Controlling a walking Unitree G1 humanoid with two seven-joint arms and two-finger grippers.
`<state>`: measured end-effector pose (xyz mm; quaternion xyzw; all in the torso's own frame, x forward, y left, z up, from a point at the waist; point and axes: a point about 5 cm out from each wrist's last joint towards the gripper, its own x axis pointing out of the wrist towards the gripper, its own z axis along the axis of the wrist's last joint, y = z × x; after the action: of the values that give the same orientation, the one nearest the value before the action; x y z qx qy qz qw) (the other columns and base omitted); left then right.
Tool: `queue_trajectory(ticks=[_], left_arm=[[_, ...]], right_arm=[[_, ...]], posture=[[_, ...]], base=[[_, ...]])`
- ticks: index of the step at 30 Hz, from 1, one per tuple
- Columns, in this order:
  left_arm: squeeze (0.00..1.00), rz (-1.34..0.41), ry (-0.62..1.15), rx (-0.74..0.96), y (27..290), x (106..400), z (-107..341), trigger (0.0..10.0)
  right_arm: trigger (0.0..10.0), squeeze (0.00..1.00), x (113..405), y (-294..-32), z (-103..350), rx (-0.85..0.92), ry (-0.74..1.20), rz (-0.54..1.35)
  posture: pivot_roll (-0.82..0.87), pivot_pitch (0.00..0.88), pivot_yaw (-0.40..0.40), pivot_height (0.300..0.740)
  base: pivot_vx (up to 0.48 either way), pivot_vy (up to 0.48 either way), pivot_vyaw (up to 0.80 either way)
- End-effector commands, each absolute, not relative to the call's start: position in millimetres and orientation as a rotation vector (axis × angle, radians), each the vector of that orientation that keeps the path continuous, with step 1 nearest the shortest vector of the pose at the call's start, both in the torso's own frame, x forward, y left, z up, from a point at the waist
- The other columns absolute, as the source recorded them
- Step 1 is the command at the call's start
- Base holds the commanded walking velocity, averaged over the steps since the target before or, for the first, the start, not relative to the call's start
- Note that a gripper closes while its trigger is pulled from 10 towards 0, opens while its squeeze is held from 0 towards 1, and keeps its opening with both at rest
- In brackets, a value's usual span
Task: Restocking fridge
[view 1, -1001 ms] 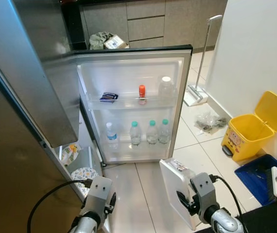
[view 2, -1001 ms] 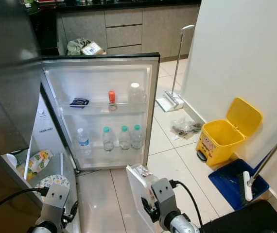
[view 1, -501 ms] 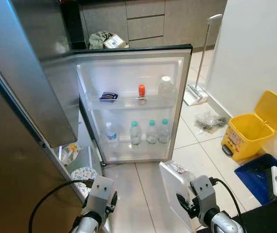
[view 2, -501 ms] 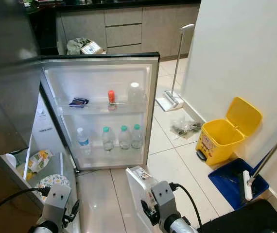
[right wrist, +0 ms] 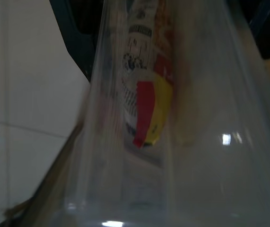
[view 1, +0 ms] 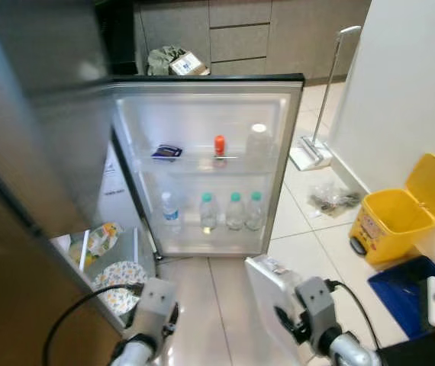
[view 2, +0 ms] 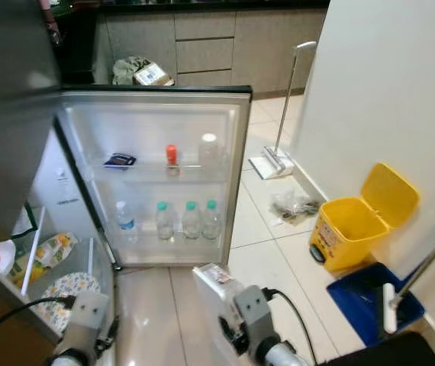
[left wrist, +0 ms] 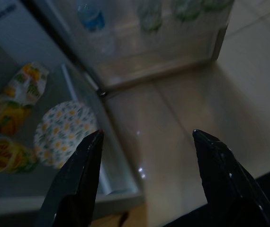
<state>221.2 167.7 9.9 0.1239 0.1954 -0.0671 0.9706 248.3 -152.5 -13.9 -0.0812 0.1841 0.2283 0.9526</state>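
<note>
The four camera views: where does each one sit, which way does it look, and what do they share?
Left eye and right eye views: on the head, looking forward and down at the open fridge door, its bottles, the floor and yellow bin; both arms show below.
Left wrist view: along the left gripper, fingers apart, toward the floor and a patterned plate in the fridge drawer.
Right wrist view: pressed close to a clear container at the right gripper.
Shared: plate, bottles, container.

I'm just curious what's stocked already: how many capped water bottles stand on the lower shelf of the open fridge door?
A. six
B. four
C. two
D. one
B: the lower door shelf holds four bottles in a row, one with a blue label and three with green caps.
</note>
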Motion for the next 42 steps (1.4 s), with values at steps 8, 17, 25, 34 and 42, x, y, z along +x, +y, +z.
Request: queue_trajectory(ticks=[8, 17, 25, 34, 42], left_arm=[[0.00, -0.116, 0.431, 0.262, 174.1, 214.6, 2.8, 10.0], [0.00, -0.101, 0.442, 0.264, 175.6, 215.2, 1.6, 10.0], [0.00, -0.091, 0.449, 0.264, 176.4, 216.0, 1.5, 10.0], [0.00, -0.085, 0.451, 0.271, 177.3, 216.3, 1.3, 10.0], [0.00, -0.091, 0.448, 0.279, 176.3, 216.8, 1.1, 10.0]], right_arm=[[10.0, 0.00, 248.6, -146.2, -12.9, -0.180, 0.363, 0.474], [10.0, 0.00, 248.4, -145.3, -12.8, -0.155, 0.365, 0.475], [10.0, 0.00, 248.0, -144.7, -13.1, -0.146, 0.369, 0.481], [10.0, 0.00, 247.3, -144.4, -13.2, -0.146, 0.371, 0.486], [10.0, 0.00, 247.0, -144.0, -13.4, -0.148, 0.371, 0.489]], posture=[[-0.08, 0.061, -0.008, 0.740], [-0.08, 0.061, -0.008, 0.740], [-0.08, 0.062, -0.008, 0.740], [-0.08, 0.064, -0.008, 0.740], [-0.08, 0.062, -0.007, 0.740]], base=[[0.000, -0.459, 0.79], [0.000, -0.029, 0.24], [0.000, 0.000, 0.00], [0.000, 0.000, 0.00], [0.000, 0.000, 0.00]])
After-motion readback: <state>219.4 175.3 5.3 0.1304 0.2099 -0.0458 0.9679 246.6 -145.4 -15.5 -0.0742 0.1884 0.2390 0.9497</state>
